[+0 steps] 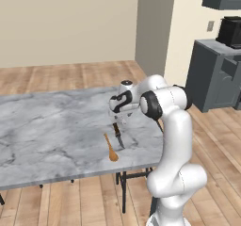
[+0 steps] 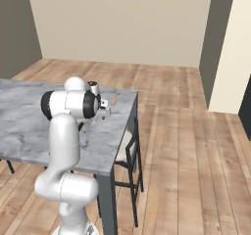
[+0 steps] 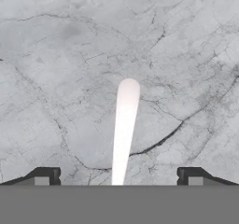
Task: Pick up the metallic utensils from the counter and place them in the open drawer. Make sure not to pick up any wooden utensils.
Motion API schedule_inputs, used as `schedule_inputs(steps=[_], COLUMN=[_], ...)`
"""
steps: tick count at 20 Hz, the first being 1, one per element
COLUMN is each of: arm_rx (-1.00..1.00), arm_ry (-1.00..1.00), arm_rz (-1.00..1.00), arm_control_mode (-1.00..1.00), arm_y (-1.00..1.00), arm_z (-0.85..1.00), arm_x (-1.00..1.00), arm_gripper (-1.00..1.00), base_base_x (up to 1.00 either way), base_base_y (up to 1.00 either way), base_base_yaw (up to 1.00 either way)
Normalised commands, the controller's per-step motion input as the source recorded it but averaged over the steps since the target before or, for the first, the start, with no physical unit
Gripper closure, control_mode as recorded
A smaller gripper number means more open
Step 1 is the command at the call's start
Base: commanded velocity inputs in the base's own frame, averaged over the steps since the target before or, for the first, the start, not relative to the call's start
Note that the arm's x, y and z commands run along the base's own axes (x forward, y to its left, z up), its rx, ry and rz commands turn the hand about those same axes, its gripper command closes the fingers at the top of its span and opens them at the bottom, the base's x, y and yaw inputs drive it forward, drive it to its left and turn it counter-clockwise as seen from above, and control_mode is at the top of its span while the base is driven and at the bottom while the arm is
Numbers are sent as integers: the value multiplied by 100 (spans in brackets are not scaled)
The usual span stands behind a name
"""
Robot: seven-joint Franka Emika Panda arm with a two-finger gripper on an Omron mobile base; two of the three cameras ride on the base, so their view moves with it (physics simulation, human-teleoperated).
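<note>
- Fingertips [image 3: 44,176] of gripper [image 3: 119,180]: spread wide apart, clamped on nothing, aimed down at counter [image 3: 60,55] from close above.
- Pale silver utensil [image 3: 125,129]: slim rounded handle lying flat on the marble, running up between the two tips and roughly centred in the hand view. Metallic by colour, so judged the right target.
- Risk, grasp: thin piece flat on a hard slab. Likely to close on air if the descent stops short, or to jam the tips on marble if it goes too deep. Hold taken at one end of the handle likely to let the other end droop or twist out.
- Wooden spoon [image 1: 111,149]: orange-brown, near the front edge of the counter, just nearer than the gripper in the left base view. Not to be taken. Risk of a nudge, or of a mistaken pick, from any drift towards the near edge.
- Dark slim shape [image 1: 118,139]: just right of the spoon, under the hand. Knife, not a shadow.
- Thin light-brown piece [image 2: 114,100]: by the far edge of the counter, beyond the gripper in the right base view. Wooden by colour, also to be avoided.
- Slate-grey cabinets [image 1: 212,79]: far right, well apart from the counter. Risk on a long carry there: a weakly pinched utensil slipping free.
</note>
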Motion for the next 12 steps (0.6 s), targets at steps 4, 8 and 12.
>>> schedule_inputs(steps=[4,8,12], arm_rx=[0,0,0], arm_ry=[0,0,0], arm_rz=[0,0,0], arm_control_mode=[-100,-100,-100], arm_y=[-2,-9,-6], arm_z=[-34,-32,-20], arm_x=[-15,-27,-29], arm_gripper=[-100,-100,-100], base_base_x=[0,0,0], base_base_y=[0,0,0], base_base_yaw=[0,0,0])
